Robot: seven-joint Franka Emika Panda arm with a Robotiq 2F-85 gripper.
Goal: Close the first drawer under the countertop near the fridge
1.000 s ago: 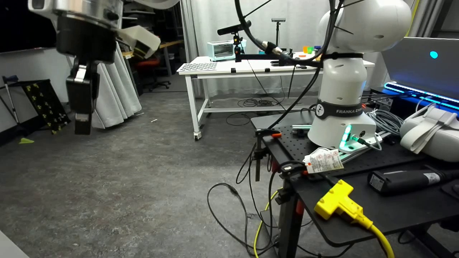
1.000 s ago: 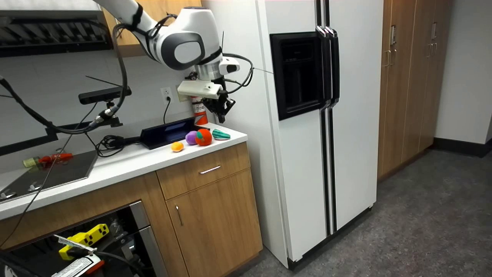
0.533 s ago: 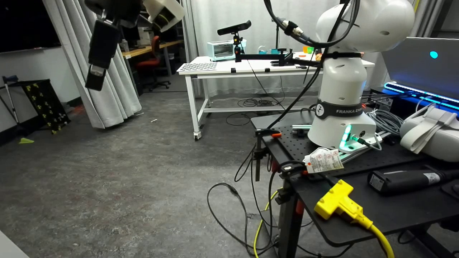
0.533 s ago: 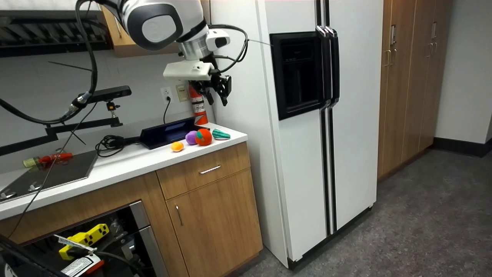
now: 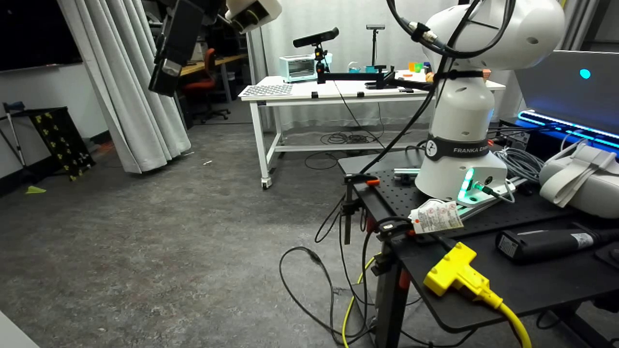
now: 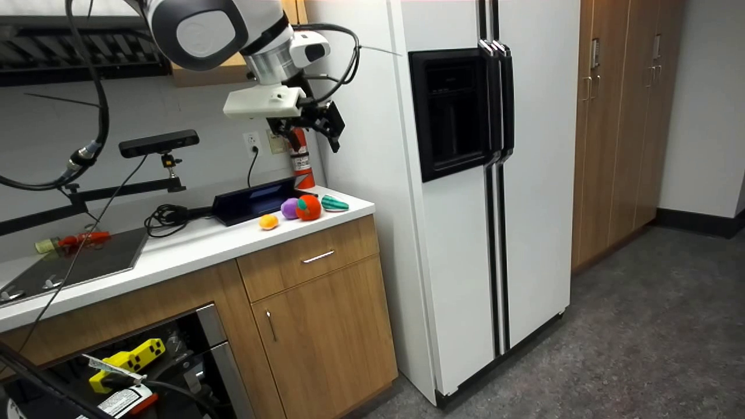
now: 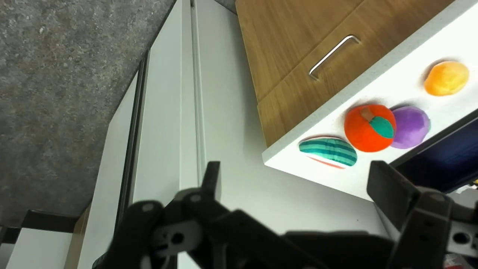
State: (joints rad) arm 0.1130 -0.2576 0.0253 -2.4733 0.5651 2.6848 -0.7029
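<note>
The wooden drawer (image 6: pixel 349 238), directly below the white countertop (image 6: pixel 192 244) and beside the fridge (image 6: pixel 532 221), has its front level with the cabinet, so its inside is hidden. Its metal handle (image 6: pixel 318 256) runs across the middle of that front. In the wrist view the same drawer (image 7: pixel 287 108) and handle (image 7: pixel 330 56) appear at the upper right. My gripper (image 7: pixel 295 163) is spread open, nothing between its fingers and touching nothing that I can see. In an exterior view the gripper (image 6: pixel 316 144) hangs well above the countertop's end, near the fridge's side.
On the countertop lie a striped watermelon toy (image 6: pixel 334 203), a red-orange toy (image 6: pixel 308 207), a purple toy (image 6: pixel 290 208) and a yellow toy (image 6: pixel 268 222). Behind them are a dark tray (image 6: pixel 256 201) and a fire extinguisher (image 6: pixel 301 160). A cabinet door (image 6: pixel 326 331) sits below the drawer.
My gripper has risen and drawn back from over the countertop's end towards the arm's base, tilting as it went. Its fingers have spread from shut to open. Drawer and toys have stayed put.
</note>
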